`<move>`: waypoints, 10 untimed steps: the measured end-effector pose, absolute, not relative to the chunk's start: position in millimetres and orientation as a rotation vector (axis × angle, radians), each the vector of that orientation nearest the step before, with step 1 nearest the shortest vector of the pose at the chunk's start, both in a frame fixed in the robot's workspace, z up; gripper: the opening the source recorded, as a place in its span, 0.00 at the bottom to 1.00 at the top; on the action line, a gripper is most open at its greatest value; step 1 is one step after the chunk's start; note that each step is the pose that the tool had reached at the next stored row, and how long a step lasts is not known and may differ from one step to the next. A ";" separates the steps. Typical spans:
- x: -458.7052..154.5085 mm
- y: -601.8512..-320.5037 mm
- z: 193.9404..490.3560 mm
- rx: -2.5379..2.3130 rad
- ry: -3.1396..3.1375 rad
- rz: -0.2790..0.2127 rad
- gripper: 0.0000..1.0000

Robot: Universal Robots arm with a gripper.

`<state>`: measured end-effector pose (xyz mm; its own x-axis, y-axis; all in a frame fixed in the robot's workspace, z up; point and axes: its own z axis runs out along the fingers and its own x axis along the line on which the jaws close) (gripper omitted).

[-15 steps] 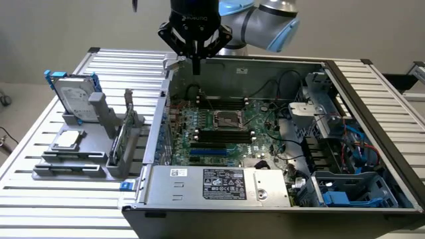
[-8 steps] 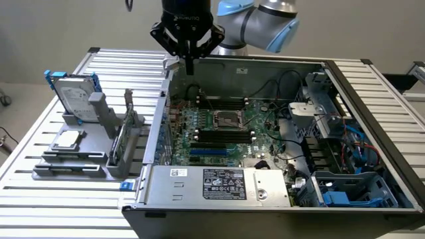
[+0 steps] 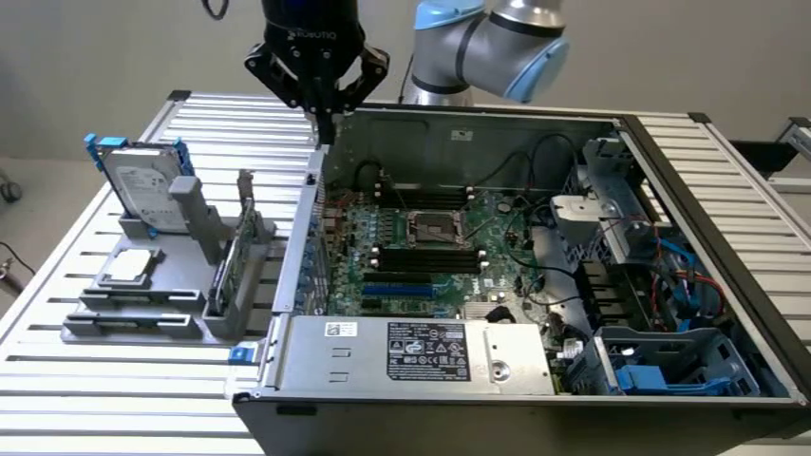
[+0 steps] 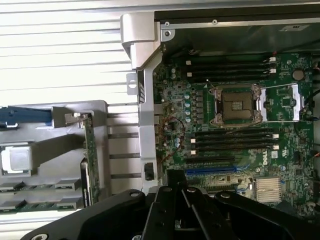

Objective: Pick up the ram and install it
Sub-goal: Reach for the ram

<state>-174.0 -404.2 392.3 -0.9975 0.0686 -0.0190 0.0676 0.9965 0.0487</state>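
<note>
The ram [image 3: 232, 261] is a thin green stick standing on edge in the grey holder [image 3: 152, 323] on the exterior view's left, outside the computer case; in the wrist view the ram [image 4: 90, 150] shows as a narrow green strip. My gripper [image 3: 326, 128] hangs above the far end of the case's side wall, shut with nothing between its fingers. It is well above and apart from the ram. In the wrist view the gripper [image 4: 176, 181] is dark and closed. Black memory slots [image 3: 428, 258] [image 4: 232, 141] lie on the motherboard beside the CPU socket [image 4: 237, 105].
A silver hard drive [image 3: 140, 180] stands upright in the holder, and a CPU [image 3: 131, 269] lies flat. The open case [image 3: 304, 247] holds a power supply [image 3: 419, 350], cables and drive bays [image 3: 659, 285]. Slatted table [image 3: 114, 399] surrounds everything.
</note>
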 end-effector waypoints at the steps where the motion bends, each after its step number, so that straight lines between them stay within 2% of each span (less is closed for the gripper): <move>1: -178.4 -405.0 392.1 0.106 3.118 0.075 0.11; 10: -210.1 -416.8 390.6 0.106 3.118 0.075 0.11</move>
<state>-210.1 -416.8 390.6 -0.9975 0.0685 -0.0190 0.0675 0.9965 0.0487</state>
